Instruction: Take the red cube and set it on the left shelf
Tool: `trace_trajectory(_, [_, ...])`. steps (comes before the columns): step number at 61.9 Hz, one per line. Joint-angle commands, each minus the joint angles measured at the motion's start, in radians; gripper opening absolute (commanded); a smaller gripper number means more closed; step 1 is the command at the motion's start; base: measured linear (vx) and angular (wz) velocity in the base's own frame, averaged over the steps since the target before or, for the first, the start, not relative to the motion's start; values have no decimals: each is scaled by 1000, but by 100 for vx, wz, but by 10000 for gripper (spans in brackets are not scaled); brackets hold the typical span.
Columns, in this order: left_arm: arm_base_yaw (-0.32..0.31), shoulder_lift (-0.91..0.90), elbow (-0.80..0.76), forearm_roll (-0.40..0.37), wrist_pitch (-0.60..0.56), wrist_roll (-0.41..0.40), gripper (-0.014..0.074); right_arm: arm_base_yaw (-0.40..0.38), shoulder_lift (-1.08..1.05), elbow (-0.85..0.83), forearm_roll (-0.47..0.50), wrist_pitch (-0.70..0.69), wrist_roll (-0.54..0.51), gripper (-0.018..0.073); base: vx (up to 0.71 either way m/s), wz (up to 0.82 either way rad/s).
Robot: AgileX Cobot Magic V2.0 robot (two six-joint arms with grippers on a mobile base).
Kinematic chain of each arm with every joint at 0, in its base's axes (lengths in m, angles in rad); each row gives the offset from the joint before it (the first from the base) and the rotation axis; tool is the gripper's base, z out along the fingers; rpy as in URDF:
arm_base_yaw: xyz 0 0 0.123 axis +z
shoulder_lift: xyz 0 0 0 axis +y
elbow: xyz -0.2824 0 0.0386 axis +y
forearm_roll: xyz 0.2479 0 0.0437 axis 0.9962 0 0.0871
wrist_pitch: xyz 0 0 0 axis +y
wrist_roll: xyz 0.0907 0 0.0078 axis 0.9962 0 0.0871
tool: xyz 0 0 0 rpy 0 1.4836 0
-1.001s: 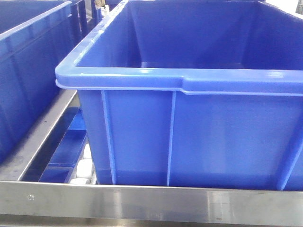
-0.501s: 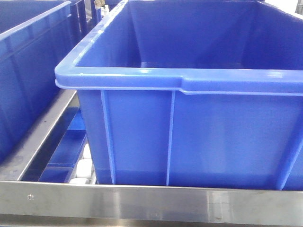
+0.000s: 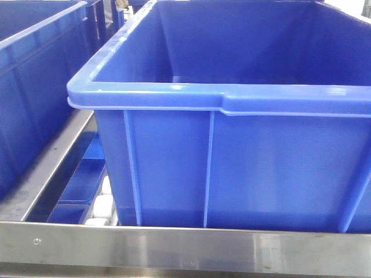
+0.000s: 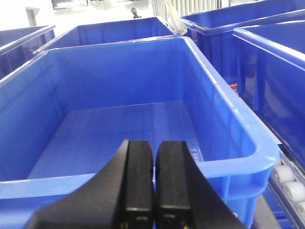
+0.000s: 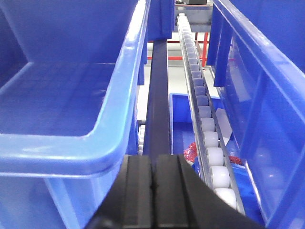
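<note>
The red cube shows in no view. The left shelf (image 3: 174, 252) is a stainless-steel rack with a brushed front rail across the bottom of the front view, and white rollers (image 3: 101, 208) sit behind the rail. A large blue crate (image 3: 232, 168) stands on it. My left gripper (image 4: 155, 143) is shut with nothing held, hovering at the near rim of an empty blue crate (image 4: 119, 124). My right gripper (image 5: 153, 157) is also shut and empty. It points along the gap between two blue crates, over a dark rail (image 5: 157, 95).
A second blue crate (image 3: 29, 87) stands at the left of the front view. A row of white rollers (image 5: 205, 124) runs beside the right-hand crate (image 5: 267, 86). Something red and glittery (image 5: 192, 150) lies in a lower blue bin under the rollers. More crates (image 4: 267, 62) stand to the right.
</note>
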Motion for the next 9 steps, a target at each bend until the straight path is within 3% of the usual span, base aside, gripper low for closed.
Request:
trace_trajectory(1, [-6, 8, 22, -2, -84, 2, 106, -8, -17, -25, 0, -77, -11, 57, 0, 0])
trace_trajectory(9, [-6, 8, 22, -2, -84, 2, 106, -8, -17, -25, 0, -77, -10, 57, 0, 0])
